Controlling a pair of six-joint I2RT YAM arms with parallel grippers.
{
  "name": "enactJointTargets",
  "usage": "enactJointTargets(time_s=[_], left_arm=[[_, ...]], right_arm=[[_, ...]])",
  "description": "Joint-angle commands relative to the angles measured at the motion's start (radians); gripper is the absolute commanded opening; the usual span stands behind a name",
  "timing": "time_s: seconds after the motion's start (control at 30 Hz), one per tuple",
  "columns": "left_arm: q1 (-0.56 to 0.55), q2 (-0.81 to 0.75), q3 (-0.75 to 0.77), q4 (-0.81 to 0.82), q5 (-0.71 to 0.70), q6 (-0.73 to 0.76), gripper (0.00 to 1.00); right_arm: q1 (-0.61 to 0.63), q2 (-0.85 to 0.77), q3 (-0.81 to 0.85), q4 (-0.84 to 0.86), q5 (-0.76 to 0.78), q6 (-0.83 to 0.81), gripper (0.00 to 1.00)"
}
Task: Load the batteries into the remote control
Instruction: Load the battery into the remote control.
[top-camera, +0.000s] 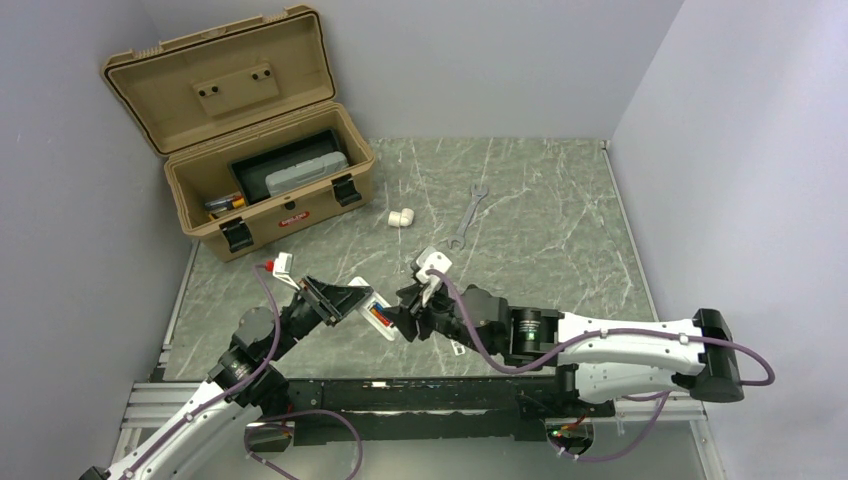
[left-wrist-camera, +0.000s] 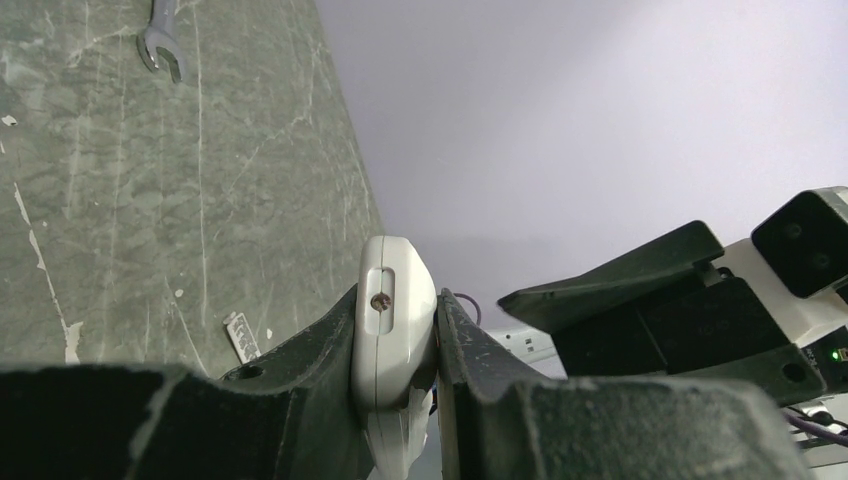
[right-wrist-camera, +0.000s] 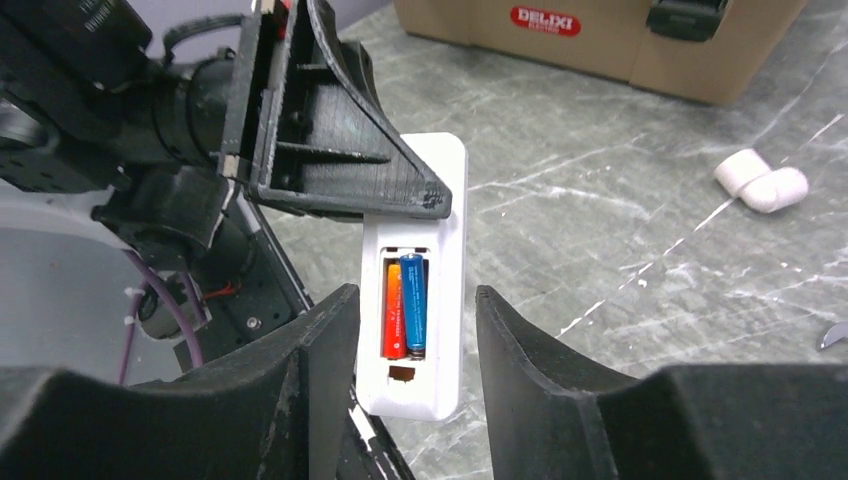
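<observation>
left fingers (left-wrist-camera: 300, 400) clamp the remote control (left-wrist-camera: 395, 320) — right fingers (right-wrist-camera: 310, 380) parted.

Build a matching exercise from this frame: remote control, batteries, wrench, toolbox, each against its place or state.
Things: 1 remote control; 2 batteries; 3 wrench; 4 toolbox.
States: A lid open; B lying on the table; C clamped in the left hand; D seated in the remote's recess.
Pairs: 1-C; 2-D; 3-B; 4-A.
</observation>
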Motion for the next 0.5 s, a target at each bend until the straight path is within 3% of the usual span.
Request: enactJointTargets(time_s=[0.0, 0.23, 0.37, 0.47], left_arm=[[-0.003, -0.014, 0.005, 0.031, 0.021, -0.026, 0.00], [-0.003, 0.030, 0.001, 0.100, 0.131, -0.023, 0.00], [-0.002, 0.103, -0.003, 0.201, 0.263, -0.019, 0.00], [-0.002, 0.152, -0.017, 0.309, 0.353, -0.029, 0.00]], right_arm=[[0.000, -0.065, 0.012, 0.007, 0.010, -0.040, 0.50], [-0.001, -0.200, -0.056, -0.007, -0.184, -0.301, 0.53], [-0.001, -0.305, -0.101, -0.076, -0.542, -0.502, 0.63], [0.000, -0.335, -0.086, -0.151, -0.613, -0.549, 0.56]])
